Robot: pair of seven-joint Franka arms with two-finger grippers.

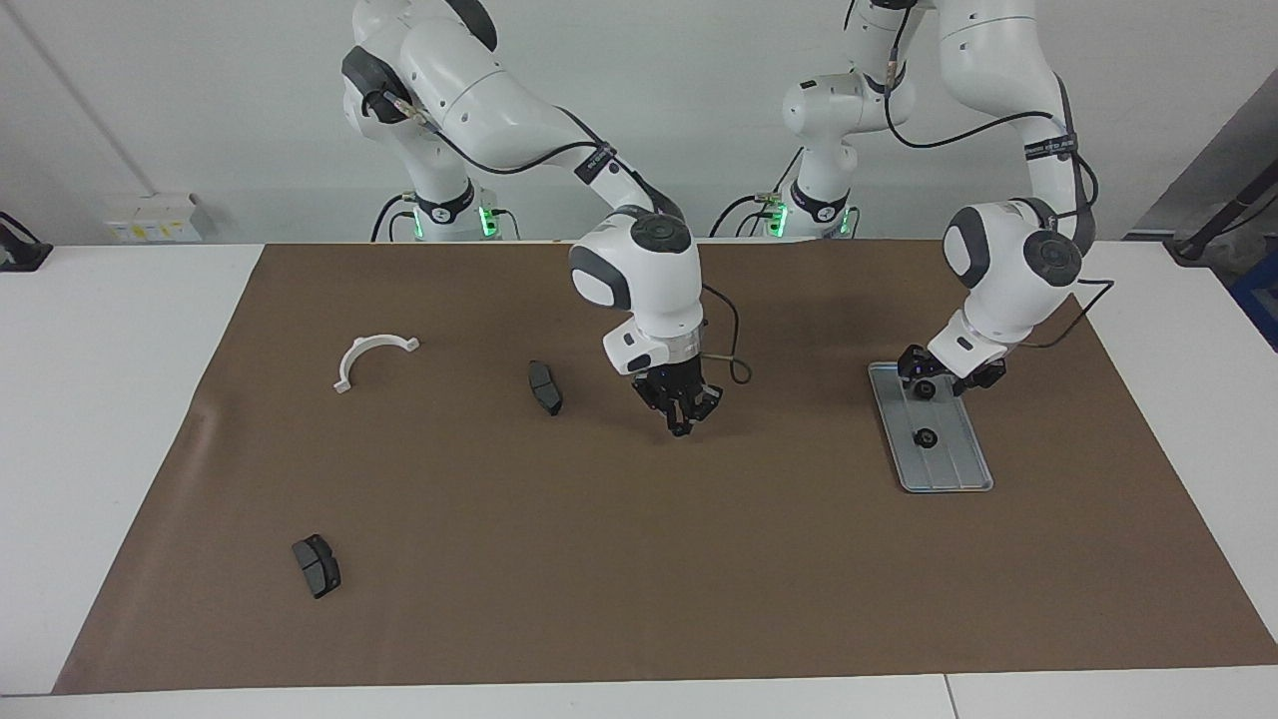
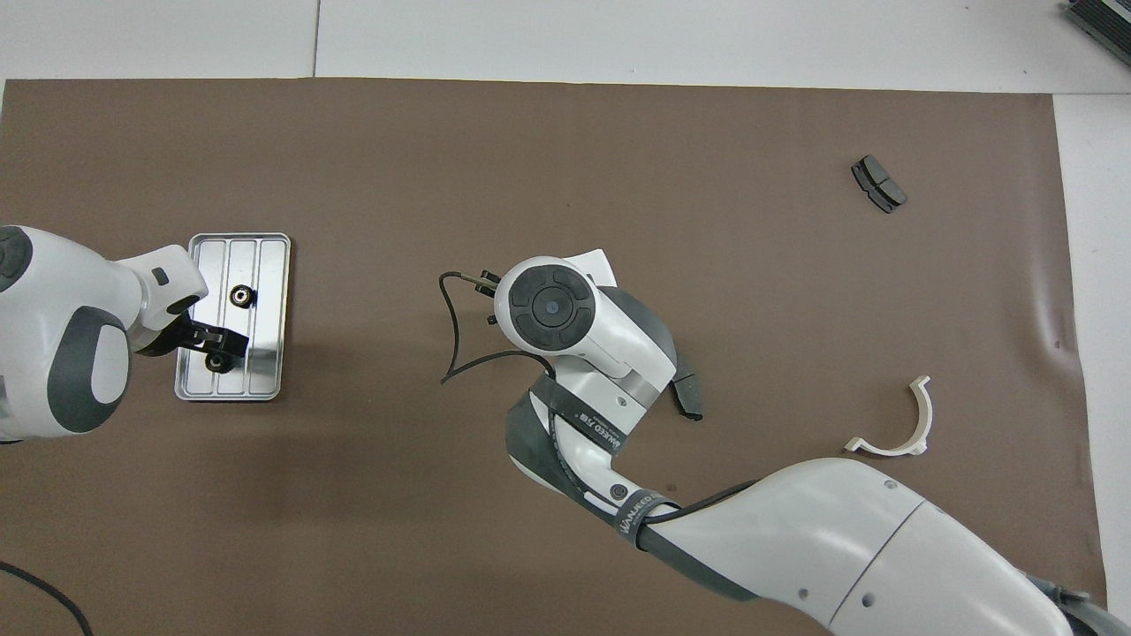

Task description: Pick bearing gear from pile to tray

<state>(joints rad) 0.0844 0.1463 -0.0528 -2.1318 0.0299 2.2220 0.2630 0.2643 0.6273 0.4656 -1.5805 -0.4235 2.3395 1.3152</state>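
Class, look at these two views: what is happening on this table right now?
Two white robot arms work over a brown mat. The left gripper hangs over the end of the flat silver-grey grooved tray nearest the robots; two small black round gears lie in the tray, one of them by the gripper's fingers. The right gripper, shut, hangs over the mat's middle; whether it carries anything cannot be told. Two dark grey curved pads and a white half-ring bracket lie toward the right arm's end.

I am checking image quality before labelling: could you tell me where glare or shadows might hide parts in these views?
Overhead view: the tray mirrors light, a bright patch beside one gear. Facing view: only soft shadows on the brown mat, under the right gripper; the gears read clearly.
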